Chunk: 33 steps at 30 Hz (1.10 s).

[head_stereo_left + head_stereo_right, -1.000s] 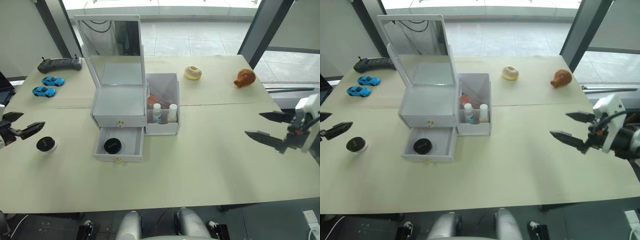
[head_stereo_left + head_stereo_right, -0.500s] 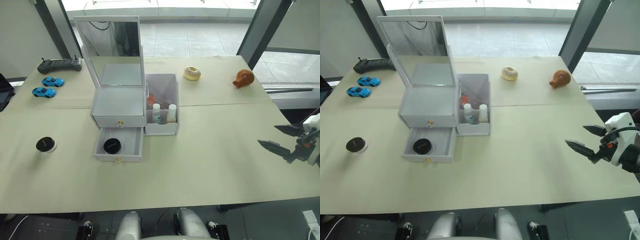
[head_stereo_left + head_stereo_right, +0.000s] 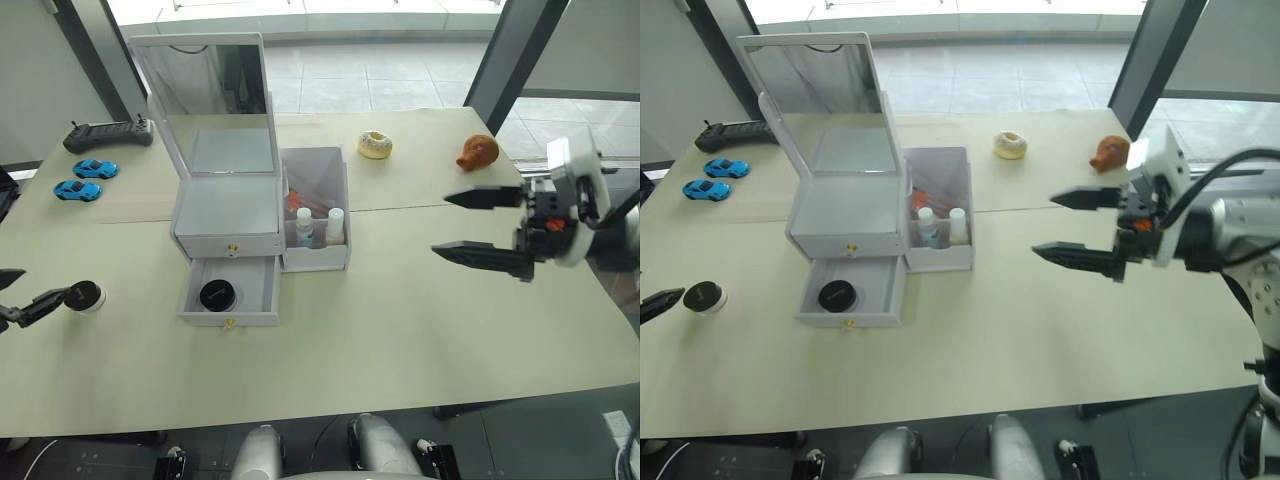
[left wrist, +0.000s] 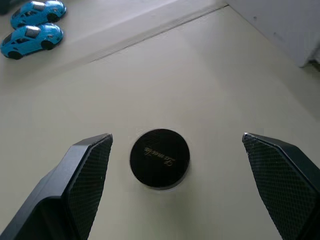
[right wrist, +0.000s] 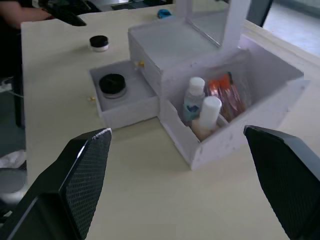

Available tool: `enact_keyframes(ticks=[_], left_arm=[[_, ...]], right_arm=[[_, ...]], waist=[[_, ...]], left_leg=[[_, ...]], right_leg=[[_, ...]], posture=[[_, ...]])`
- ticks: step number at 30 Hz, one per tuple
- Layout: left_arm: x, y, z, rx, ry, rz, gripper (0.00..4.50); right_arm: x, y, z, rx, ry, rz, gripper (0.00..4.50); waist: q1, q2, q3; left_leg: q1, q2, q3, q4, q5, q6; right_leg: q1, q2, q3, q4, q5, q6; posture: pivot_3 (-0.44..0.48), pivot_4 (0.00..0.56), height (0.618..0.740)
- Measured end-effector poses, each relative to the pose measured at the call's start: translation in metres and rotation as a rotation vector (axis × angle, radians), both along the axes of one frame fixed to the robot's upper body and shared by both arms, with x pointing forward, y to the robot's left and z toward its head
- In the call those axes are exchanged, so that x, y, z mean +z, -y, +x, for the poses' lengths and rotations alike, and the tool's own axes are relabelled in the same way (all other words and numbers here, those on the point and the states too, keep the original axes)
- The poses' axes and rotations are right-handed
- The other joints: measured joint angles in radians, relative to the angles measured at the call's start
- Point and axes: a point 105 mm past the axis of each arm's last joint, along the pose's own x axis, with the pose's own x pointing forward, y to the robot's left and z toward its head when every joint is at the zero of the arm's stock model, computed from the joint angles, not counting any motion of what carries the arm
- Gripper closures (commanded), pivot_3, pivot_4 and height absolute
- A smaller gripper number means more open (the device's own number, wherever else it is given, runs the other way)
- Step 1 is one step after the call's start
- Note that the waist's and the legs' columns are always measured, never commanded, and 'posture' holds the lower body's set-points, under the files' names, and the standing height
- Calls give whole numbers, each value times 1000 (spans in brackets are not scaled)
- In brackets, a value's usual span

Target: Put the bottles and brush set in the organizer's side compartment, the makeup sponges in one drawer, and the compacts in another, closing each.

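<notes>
The loose compact (image 4: 160, 158) sits near the desk's left edge, straight ahead of the left gripper (image 4: 177, 165), lying beyond its released fingers; the round case offers no long axis. The other compact (image 3: 217, 295) lies in the open lower drawer (image 3: 262, 290). The right gripper (image 3: 462, 222), also spread and empty, hangs well apart, right of the organizer (image 3: 225, 215).

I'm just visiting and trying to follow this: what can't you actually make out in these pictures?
- Upper drawer: shut, so its contents are hidden in the eye views.
- Brush set: in the right wrist view the bottles and side bin wall cover its lower part.
- Compact on the table: lid lettering too small to read in the eye views.
- Left gripper: cut off by the left eye view's edge.
</notes>
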Motion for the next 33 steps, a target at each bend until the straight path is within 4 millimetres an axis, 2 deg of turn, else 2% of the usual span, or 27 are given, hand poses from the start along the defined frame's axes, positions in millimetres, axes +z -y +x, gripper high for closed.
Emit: enact_keyframes(ticks=[4, 8, 13, 18, 23, 28, 33], left_arm=[[-8, 14, -18, 49, -42, -23, 22], [1, 3, -27, 212, 56, -19, 22], [-21, -1, -36, 383, 59, -91, 22], [-28, 7, -16, 421, 56, -133, 22], [-35, -2, 5, 474, 59, -175, 22], [-44, 5, 30, 432, 24, -170, 22], [-45, -5, 43, 477, 17, -160, 22]], right_arm=[[1, -11, 9, 76, -23, -51, 0], [8, -18, 20, 110, -9, -68, 0], [8, -25, 22, 151, -50, -97, 0], [14, -30, 18, 158, -82, -97, 0], [12, -30, 19, 115, -99, -107, 0], [13, -26, 16, 65, -69, -114, 0], [13, -21, 15, 25, -40, -113, 0]], waist=[[8, -3, 0], [9, -3, -1], [7, -5, -2], [11, -7, -3], [8, -8, -4], [8, -8, -4], [7, -8, -4]], left_leg=[[-1, -1, 0, 1, 0, 0], [-1, -2, 1, 1, 0, 0], [-1, -2, 0, 2, 0, 0], [-1, -3, -1, 2, 0, 0], [-2, -3, -2, 1, 0, 0], [-2, -3, -2, 2, 0, 0], [-2, -3, -2, 2, 0, 0]], right_leg=[[-1, -2, -1, 0, 0, 0], [-1, -3, -1, 0, 1, -1], [0, -3, -1, 0, 4, -6], [1, -2, -2, 0, 4, -6], [0, -2, -2, 0, 4, -7], [0, -2, -2, 1, 4, -7], [0, -2, -2, 1, 4, -7]], posture=[[0, 150, 740], [0, 150, 740], [0, 150, 740], [0, 150, 740], [0, 150, 740], [0, 150, 740], [0, 150, 740]])
